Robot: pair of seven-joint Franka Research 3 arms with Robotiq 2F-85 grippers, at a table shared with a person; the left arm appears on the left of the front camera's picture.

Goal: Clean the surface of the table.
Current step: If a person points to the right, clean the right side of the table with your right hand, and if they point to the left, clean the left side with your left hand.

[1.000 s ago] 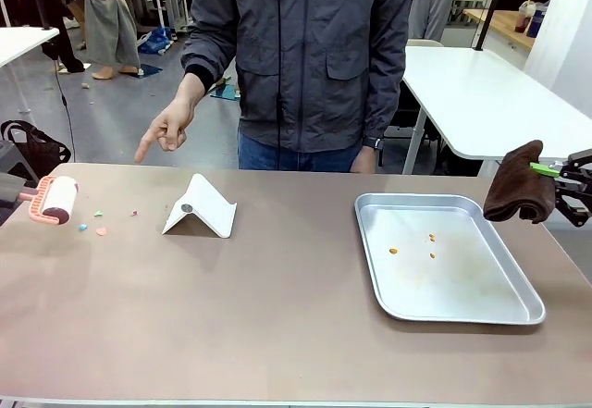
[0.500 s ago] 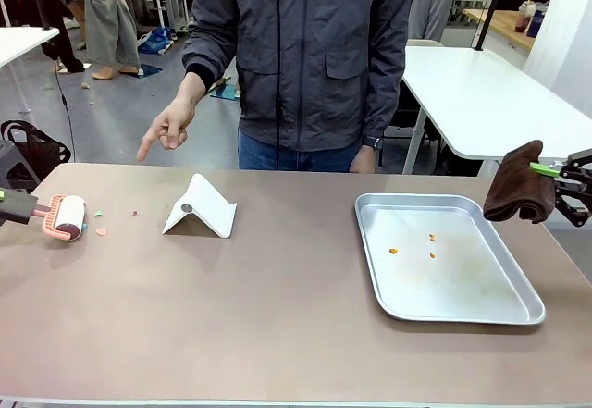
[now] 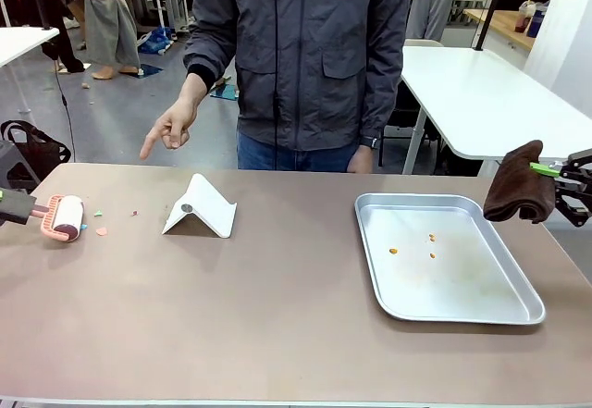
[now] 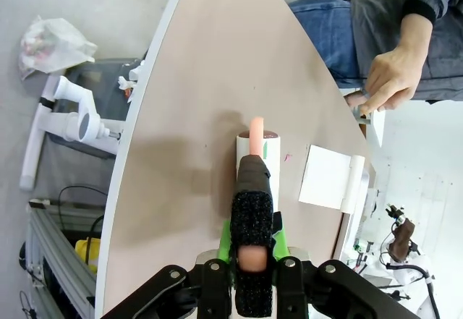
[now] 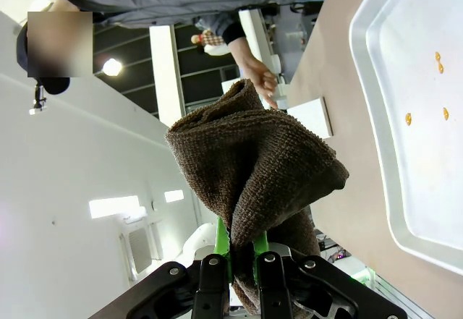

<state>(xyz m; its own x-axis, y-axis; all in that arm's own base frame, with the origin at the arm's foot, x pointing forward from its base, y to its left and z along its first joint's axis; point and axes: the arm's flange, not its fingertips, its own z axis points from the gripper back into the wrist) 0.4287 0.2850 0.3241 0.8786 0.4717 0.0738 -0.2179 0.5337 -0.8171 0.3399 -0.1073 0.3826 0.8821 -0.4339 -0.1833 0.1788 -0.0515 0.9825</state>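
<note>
The tan table (image 3: 277, 315) spans the foreground and carries a silver tray (image 3: 444, 200) holding orange crumbs (image 3: 431, 238) at right. At its left end the left gripper (image 4: 252, 243) has its fingers clamped on the handle of a pink lint roller (image 3: 65, 217), whose drum lies low beside coloured scraps (image 3: 101, 231). Off the right edge the right gripper (image 5: 242, 250) is clamped on a brown cloth (image 3: 518, 186). Farther back stands a white folded stand (image 3: 199, 208), and beyond it a person's hand (image 3: 168, 130) points down.

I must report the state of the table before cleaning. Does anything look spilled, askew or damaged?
Yes: small coloured scraps lie loose on the table near its left end, beside the lint roller, and a few orange crumbs lie in the metal tray. Nothing looks tipped or damaged.
</note>
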